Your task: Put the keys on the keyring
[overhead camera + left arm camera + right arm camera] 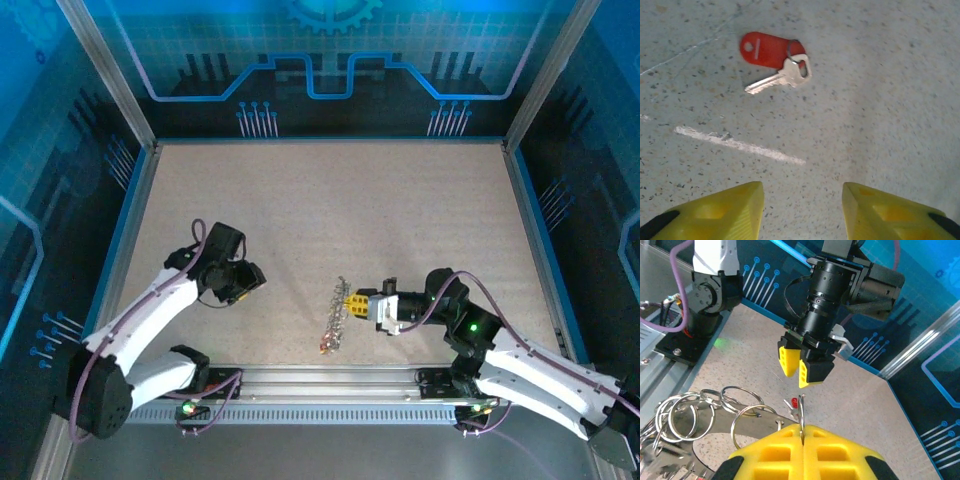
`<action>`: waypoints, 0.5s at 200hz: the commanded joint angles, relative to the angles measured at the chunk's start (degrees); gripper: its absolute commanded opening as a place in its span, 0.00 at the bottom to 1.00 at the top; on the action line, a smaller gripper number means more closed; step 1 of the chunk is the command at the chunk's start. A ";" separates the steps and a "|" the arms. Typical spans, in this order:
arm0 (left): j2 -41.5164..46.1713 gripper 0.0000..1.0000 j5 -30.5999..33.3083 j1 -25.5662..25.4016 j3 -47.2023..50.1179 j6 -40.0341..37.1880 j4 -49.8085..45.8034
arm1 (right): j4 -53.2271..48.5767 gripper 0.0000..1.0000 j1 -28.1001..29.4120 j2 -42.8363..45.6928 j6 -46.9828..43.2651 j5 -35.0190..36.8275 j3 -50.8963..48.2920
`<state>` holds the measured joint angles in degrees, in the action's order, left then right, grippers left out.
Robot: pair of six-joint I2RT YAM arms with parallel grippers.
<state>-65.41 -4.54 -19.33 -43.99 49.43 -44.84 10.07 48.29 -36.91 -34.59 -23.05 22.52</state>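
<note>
A silver key [779,80] on a small ring with a red plastic tag [767,50] lies flat on the speckled table. My left gripper [802,212] hovers above and just short of it, yellow fingers open with nothing between them. In the right wrist view the same left gripper [800,367] hangs over the red-tagged key [794,403]. My right gripper [802,429] is shut on a thin wire loop [801,410] of the keyring [715,422], a flat grey metal band carrying several wire loops. From above, the keyring bunch [335,315] lies left of the right gripper [352,303].
A white scuff line [740,145] marks the table near the left fingers. The aluminium front rail [320,378] lies near the keyring. Blue-edged walls [330,140] ring the table.
</note>
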 commanded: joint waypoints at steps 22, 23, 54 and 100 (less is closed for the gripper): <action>-12.54 0.34 2.33 1.09 -5.68 5.13 1.12 | 0.34 0.00 -0.68 1.27 -0.75 2.48 2.82; -12.85 0.34 2.20 1.12 -5.85 5.23 1.23 | 0.32 0.00 -0.67 1.24 -0.74 2.48 2.85; -22.63 0.27 2.03 1.14 -10.71 6.94 0.36 | -0.48 0.00 -0.66 1.66 -0.85 2.22 3.08; -24.86 0.34 3.90 1.19 -12.46 7.34 0.95 | -0.66 0.00 -0.66 1.93 -0.74 1.95 3.01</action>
<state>-91.05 -2.50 -18.85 -54.85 55.51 -42.94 7.92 48.29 -35.94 -34.81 -21.19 23.16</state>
